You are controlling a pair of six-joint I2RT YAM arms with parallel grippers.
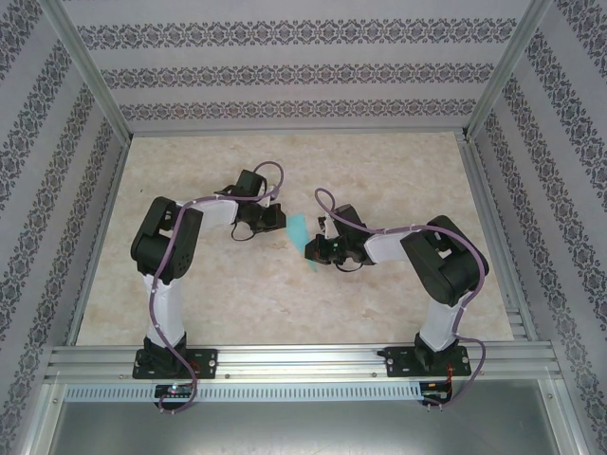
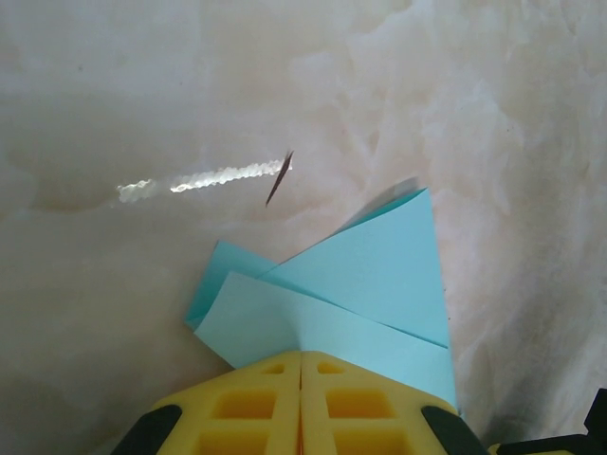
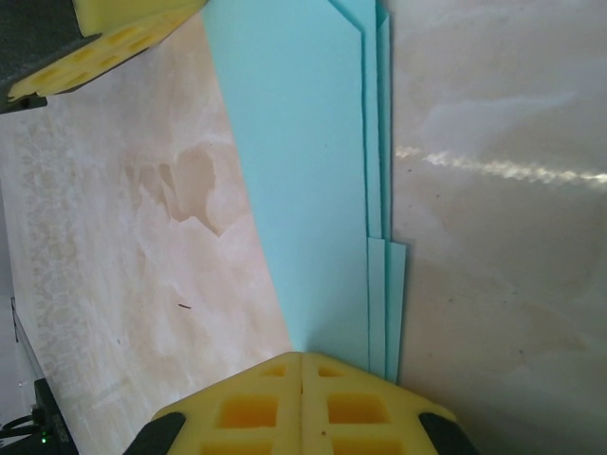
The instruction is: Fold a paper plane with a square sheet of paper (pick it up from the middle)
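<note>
The table is a pale cream slab with marbled veining, glossy enough to carry a bright streak of glare. A thin dark sliver lies on it beside that streak. A tiny dark fleck rests on another bare patch, and an aluminium rail edges the near side.

The tabletop is finished in a pale beige marble pattern, and a bright streak of light is reflected on it. It is enclosed on the left, right and far sides by wallpapered walls banded with dark ornament. Aluminium posts are set at the far corners, and an aluminium rail is laid along the near edge.
</note>
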